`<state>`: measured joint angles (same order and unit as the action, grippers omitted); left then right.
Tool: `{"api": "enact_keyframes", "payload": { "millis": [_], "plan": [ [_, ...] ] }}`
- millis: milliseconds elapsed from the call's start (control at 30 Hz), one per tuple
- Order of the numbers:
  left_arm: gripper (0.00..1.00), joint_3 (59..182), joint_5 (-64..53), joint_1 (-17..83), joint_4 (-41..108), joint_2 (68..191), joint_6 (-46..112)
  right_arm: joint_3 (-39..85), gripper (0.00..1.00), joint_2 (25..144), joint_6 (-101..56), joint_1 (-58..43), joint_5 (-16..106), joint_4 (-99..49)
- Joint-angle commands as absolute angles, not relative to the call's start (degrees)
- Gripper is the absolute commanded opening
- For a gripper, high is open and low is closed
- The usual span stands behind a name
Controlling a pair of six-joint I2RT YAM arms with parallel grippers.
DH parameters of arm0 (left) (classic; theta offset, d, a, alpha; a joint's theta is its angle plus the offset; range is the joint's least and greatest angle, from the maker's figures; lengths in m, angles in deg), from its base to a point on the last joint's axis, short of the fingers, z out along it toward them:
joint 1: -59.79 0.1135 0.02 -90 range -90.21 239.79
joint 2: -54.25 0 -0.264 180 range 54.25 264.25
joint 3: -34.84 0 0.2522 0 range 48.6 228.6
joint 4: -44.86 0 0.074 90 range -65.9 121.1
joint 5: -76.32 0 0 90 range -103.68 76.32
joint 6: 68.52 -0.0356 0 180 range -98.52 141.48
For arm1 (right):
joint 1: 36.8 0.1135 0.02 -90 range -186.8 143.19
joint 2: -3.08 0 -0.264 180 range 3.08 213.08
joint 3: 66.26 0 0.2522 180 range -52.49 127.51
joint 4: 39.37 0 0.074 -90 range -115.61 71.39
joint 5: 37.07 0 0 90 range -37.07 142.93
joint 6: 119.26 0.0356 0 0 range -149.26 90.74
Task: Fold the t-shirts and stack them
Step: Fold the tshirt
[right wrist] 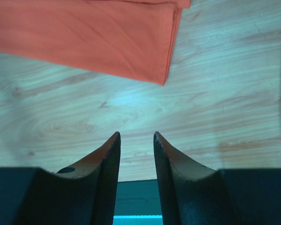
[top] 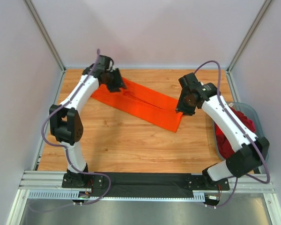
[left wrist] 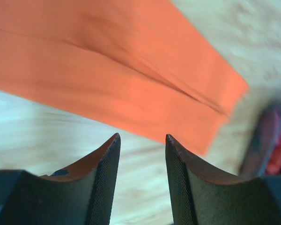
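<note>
The orange t-shirt (top: 140, 104) lies folded into a long strip running diagonally across the table's far middle. It also shows in the left wrist view (left wrist: 107, 70) and the right wrist view (right wrist: 84, 37). My left gripper (top: 116, 84) hovers over the strip's far left end, open and empty (left wrist: 141, 137). My right gripper (top: 183, 108) hovers at the strip's near right end, open and empty (right wrist: 136, 135). Dark red and pink t-shirts (top: 236, 129) sit heaped in the tub at the right.
The grey-blue plastic tub (top: 254, 112) stands at the table's right edge, partly under my right arm. Bare wood table (top: 131, 145) lies in front of the strip. White walls enclose the table on three sides.
</note>
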<state>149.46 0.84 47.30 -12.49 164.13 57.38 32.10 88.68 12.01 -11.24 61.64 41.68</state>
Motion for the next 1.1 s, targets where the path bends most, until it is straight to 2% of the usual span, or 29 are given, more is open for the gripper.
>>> {"api": "enact_keyframes", "payload": {
  "millis": [0, 133, 333, 600, 733, 933, 1067],
  "plan": [
    [0.50, 145.1, 0.5, 37.1, -7.6, 160.9, 63.9, 32.2, 0.36, 81.9, 11.6, -11.1, 58.8, 46.0],
    [0.50, 146.1, 0.1, 28.8, -4.2, 164.5, 70.9, 31.8, 0.36, 73.6, 11.2, -11.2, 57.8, 46.5],
    [0.47, 153.0, -0.1, 18.9, -0.3, 176.7, 78.6, 32.0, 0.36, 68.2, 12.1, -11.1, 56.5, 46.3],
    [0.45, 158.5, -1.0, 13.6, 0.0, 187.5, 82.0, 31.6, 0.36, 64.7, 10.2, -11.1, 55.9, 47.2],
    [0.43, 160.1, -3.0, 13.0, -9.9, 189.6, 82.9, 31.2, 0.36, 64.1, 8.4, -11.2, 56.4, 48.3],
    [0.43, 147.5, -7.4, 10.8, -19.0, 181.2, 83.9, 28.9, 0.36, 63.5, 6.3, -11.1, 56.4, 48.1],
    [0.44, 133.4, -9.9, 8.8, -21.0, 172.4, 86.4, 28.2, 0.36, 64.2, 5.7, -11.2, 54.2, 47.3]
  ]
}}
